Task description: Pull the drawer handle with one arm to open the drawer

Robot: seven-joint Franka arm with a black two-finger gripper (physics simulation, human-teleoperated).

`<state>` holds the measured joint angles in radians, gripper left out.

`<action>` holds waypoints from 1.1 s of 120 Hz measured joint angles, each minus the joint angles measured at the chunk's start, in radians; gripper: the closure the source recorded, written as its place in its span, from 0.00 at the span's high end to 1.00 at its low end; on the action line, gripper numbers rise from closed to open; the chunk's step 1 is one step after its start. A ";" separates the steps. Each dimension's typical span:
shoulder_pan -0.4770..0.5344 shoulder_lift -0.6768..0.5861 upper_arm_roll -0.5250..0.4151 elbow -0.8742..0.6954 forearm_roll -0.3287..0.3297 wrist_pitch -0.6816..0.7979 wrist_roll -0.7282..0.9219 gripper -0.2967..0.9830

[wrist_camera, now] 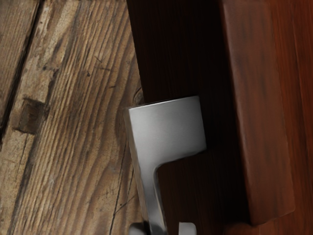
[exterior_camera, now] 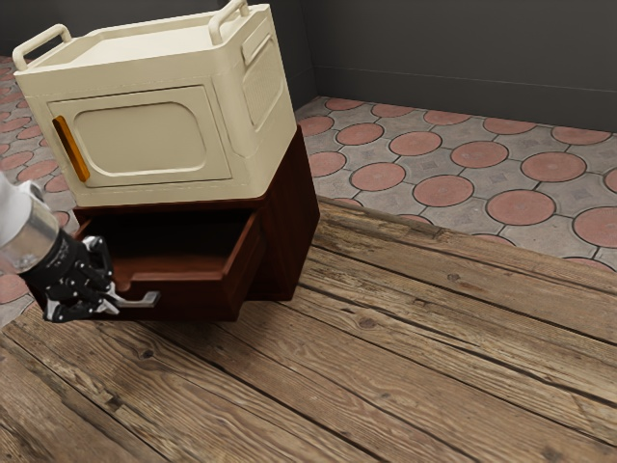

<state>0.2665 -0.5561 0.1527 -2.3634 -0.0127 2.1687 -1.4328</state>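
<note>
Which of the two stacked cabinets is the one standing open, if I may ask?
The lower one, the dark reddish-brown cabinet: its drawer is pulled out, while the cream cabinet on top has its door closed.

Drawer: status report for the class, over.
Hand open, around the handle. Drawer standing open. Cream cabinet on top, outside the drawer's path.

Brown drawer, open; silver handle
</note>
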 joint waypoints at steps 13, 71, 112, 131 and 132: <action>0.011 -0.019 -0.007 -0.015 0.000 -0.006 -0.001 0.15; 0.033 -0.069 -0.022 -0.049 0.000 -0.028 -0.003 0.16; 0.034 -0.143 -0.064 -0.030 0.021 -0.038 0.000 0.39; 0.030 0.069 -0.070 0.325 0.023 -0.211 0.003 0.59; 0.030 0.091 -0.071 0.355 0.023 -0.223 0.003 0.60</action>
<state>0.2961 -0.4654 0.0820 -2.0089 0.0103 1.9453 -1.4302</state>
